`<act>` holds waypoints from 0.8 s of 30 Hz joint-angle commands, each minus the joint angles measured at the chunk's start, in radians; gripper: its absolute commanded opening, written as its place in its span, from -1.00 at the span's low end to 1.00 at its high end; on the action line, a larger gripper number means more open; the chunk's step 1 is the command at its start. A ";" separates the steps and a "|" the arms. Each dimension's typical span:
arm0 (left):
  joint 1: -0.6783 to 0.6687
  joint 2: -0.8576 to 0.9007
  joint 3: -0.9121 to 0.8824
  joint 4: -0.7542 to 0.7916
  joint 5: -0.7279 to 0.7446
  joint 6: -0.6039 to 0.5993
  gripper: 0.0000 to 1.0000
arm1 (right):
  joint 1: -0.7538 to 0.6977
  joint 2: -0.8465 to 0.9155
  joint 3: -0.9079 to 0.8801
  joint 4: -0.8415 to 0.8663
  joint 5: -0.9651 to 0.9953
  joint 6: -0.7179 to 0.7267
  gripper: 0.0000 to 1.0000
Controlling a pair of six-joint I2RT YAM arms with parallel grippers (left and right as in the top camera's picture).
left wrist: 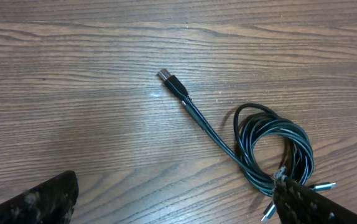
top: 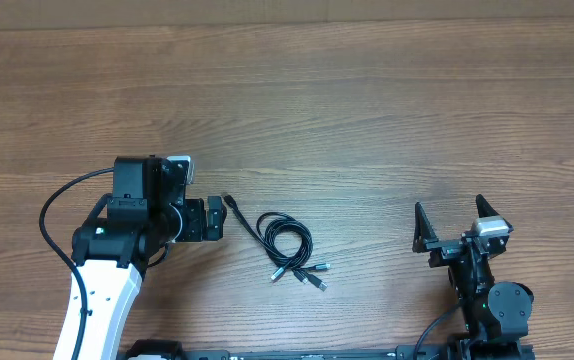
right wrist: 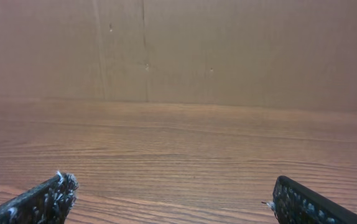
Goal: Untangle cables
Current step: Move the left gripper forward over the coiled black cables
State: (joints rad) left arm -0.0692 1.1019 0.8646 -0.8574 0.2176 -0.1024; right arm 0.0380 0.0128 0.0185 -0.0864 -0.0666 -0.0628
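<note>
Left wrist view: the left gripper is standing fully open, gripping nothing, over the table. Just beyond it, the cables are lying coiled together, one plug end trailing out. Farther off, the right gripper is standing wide open, empty. Untangling appears not yet begun.

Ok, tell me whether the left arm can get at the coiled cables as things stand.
Probably yes: the open left claw sits right beside the cables, with only bare table between them and nothing blocking.
</note>
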 commanded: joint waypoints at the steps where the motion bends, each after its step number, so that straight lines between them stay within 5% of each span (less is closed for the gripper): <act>1: 0.007 0.003 0.028 0.006 0.019 -0.014 0.99 | -0.006 -0.010 -0.010 0.006 0.005 0.006 1.00; 24: 0.002 0.003 0.028 -0.057 0.075 0.034 0.99 | -0.006 -0.010 -0.010 0.006 0.005 0.006 1.00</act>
State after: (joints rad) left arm -0.0692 1.1019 0.8650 -0.8944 0.2451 -0.1013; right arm 0.0380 0.0128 0.0185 -0.0856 -0.0666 -0.0628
